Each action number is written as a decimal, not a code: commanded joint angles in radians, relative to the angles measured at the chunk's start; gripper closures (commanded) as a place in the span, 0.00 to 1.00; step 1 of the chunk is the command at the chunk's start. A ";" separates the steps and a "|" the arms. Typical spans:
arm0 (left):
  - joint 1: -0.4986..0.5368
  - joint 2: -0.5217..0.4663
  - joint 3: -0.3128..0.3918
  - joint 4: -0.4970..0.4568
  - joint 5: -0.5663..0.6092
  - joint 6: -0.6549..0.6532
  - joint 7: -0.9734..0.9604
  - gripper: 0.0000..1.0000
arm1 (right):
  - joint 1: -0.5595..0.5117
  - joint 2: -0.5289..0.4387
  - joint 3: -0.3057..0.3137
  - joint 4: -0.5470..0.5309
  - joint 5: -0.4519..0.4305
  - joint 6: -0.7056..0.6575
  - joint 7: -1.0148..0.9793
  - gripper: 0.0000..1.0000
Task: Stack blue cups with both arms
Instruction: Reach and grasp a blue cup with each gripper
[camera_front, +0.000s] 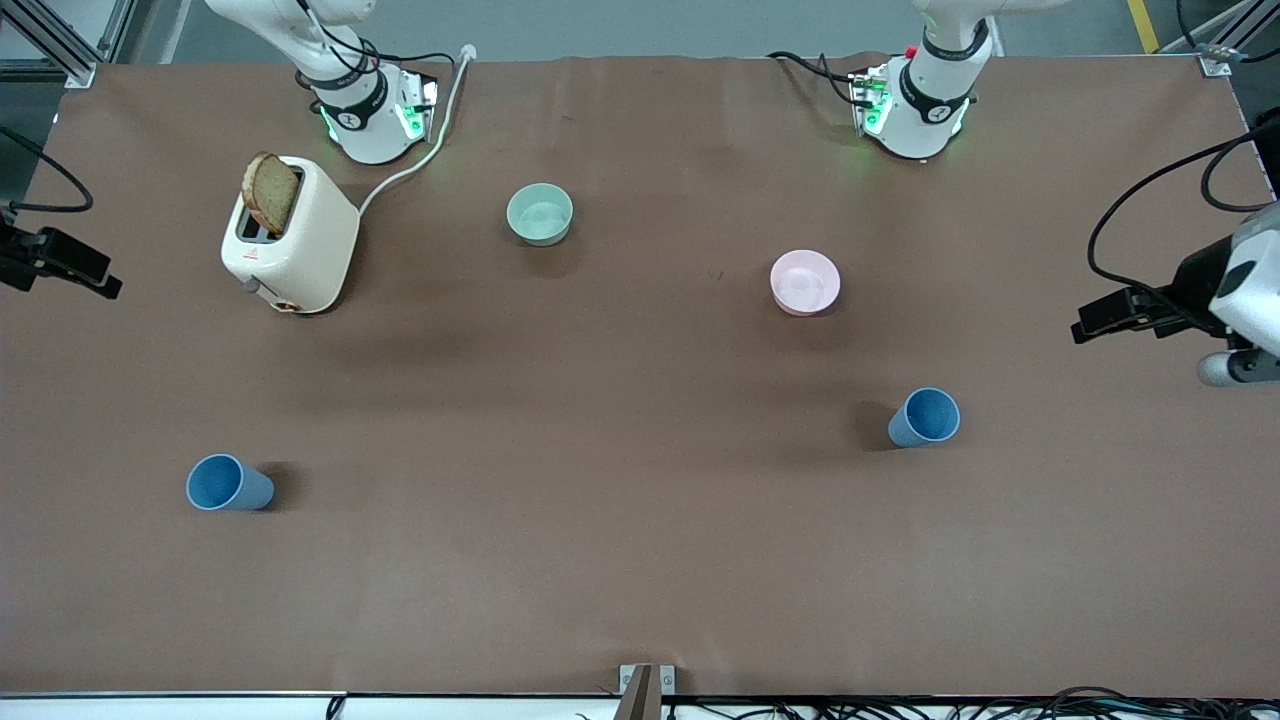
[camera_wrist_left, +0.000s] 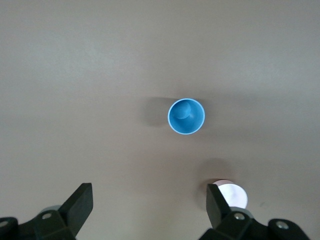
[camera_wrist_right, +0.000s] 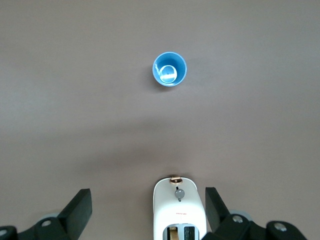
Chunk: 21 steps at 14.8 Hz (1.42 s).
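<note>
Two blue cups stand upright and far apart on the brown table. One cup (camera_front: 228, 483) is toward the right arm's end and shows in the right wrist view (camera_wrist_right: 169, 69). The other cup (camera_front: 925, 417) is toward the left arm's end and shows in the left wrist view (camera_wrist_left: 186, 116). My left gripper (camera_wrist_left: 150, 195) is open and empty, high over the table near the pink bowl. My right gripper (camera_wrist_right: 147, 197) is open and empty, high over the toaster. In the front view the arms' bases show; both hands are in view at the side edges.
A white toaster (camera_front: 290, 235) with a bread slice (camera_front: 270, 192) stands near the right arm's base, its cable running to the table's edge. A mint-green bowl (camera_front: 540, 213) and a pink bowl (camera_front: 805, 282) sit farther from the front camera than the cups.
</note>
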 joint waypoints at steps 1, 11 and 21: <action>-0.019 0.016 -0.003 -0.016 0.059 0.005 0.033 0.00 | -0.041 0.069 0.010 0.012 -0.016 0.081 -0.011 0.00; -0.030 0.144 -0.009 -0.257 0.060 0.305 0.033 0.00 | -0.156 0.390 0.013 -0.045 0.036 0.475 -0.209 0.00; -0.052 0.322 -0.009 -0.255 0.060 0.469 0.008 0.00 | -0.150 0.609 0.017 -0.039 0.158 0.712 -0.210 0.12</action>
